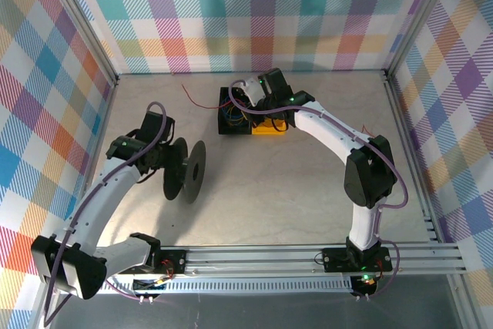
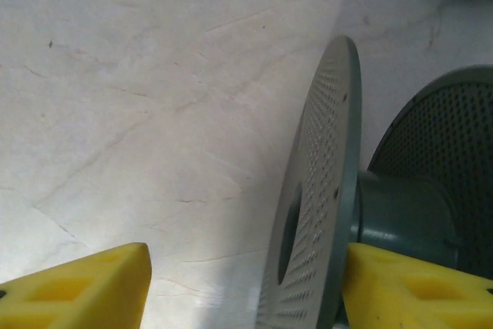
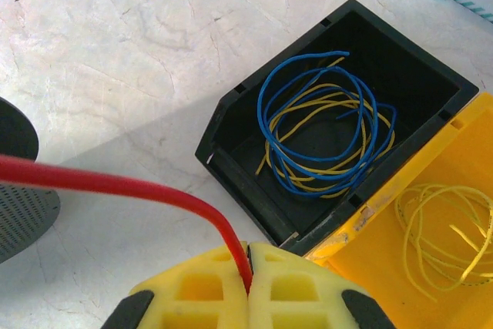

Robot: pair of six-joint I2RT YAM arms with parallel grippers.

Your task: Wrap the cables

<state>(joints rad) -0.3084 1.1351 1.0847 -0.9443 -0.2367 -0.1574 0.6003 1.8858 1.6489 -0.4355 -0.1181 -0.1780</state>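
Note:
A thin red cable (image 3: 115, 184) runs in from the left and bends down into my right gripper (image 3: 248, 267), which is shut on it. From above, that gripper (image 1: 240, 96) hovers at the right edge of the black bin (image 1: 225, 122), and the red cable (image 1: 194, 92) trails left across the table. The black spool (image 1: 185, 171) stands on edge at centre left. My left gripper (image 2: 246, 267) is open astride one spool flange (image 2: 327, 182). One yellow finger (image 2: 85, 290) stands well clear of the flange; the other sits beside the hub (image 2: 400, 213).
The black bin (image 3: 231, 125) holds loops of blue and yellow wire. A yellow bin (image 3: 454, 267) with yellow wire adjoins it. Another red wire (image 1: 370, 130) lies by the right arm. Checkered walls enclose the table, and a rail runs along the near edge.

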